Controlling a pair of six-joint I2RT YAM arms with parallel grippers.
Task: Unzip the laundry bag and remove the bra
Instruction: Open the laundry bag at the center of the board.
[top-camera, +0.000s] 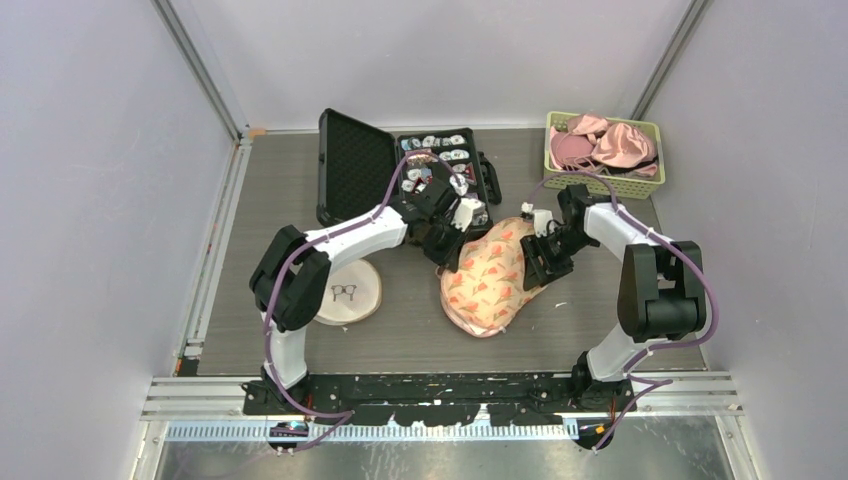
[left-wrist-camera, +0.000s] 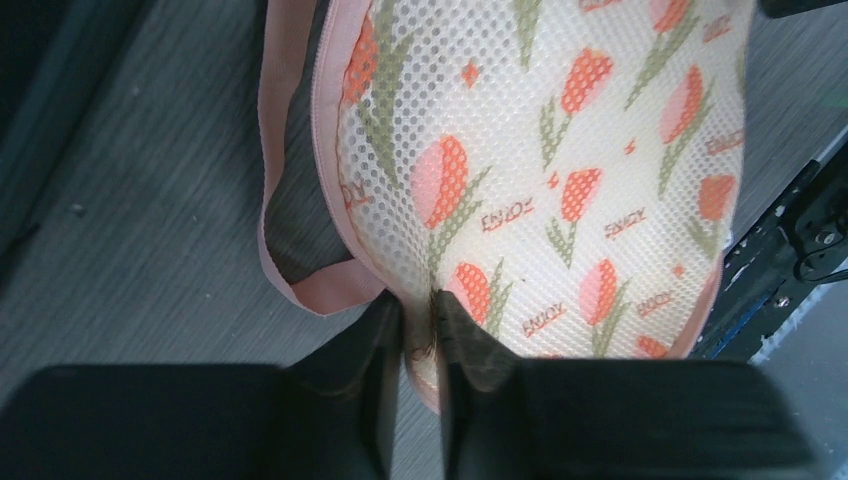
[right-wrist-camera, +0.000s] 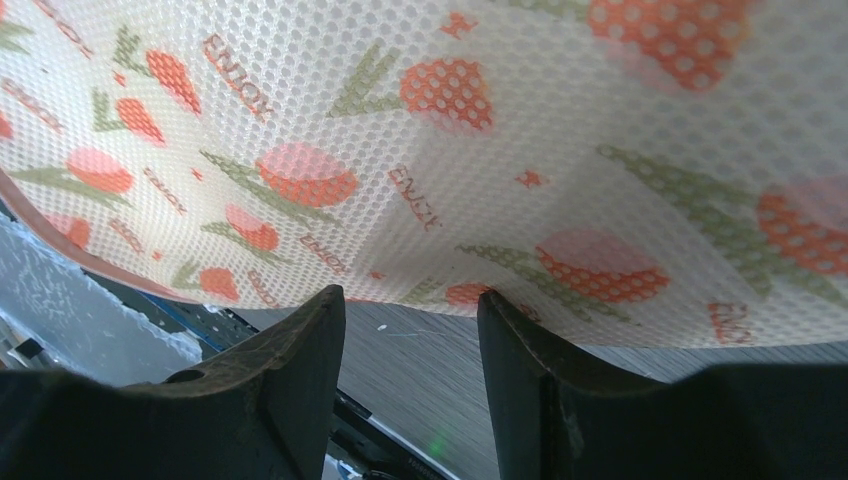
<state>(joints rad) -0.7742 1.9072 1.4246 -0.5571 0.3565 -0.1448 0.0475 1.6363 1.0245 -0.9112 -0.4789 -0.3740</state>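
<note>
Grey tabletop (top-camera: 285, 185), white walls (top-camera: 100, 150). Tulip-print mesh laundry bag (top-camera: 490, 278) centre frame; left gripper (left-wrist-camera: 420, 312) pinches its edge, right gripper (right-wrist-camera: 410, 302) jaws apart.

Grey table (top-camera: 600, 335) bears laundry bag (top-camera: 490, 282), black case (top-camera: 355, 165), green basket (top-camera: 642, 186), wooden disc (top-camera: 362, 280)

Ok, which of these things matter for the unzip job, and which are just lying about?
Job: laundry bag; left fingers, pinching its edge; right fingers, open beside it.
Lying about: open black case; green basket of pink garments; round wooden disc with glasses drawing.
</note>
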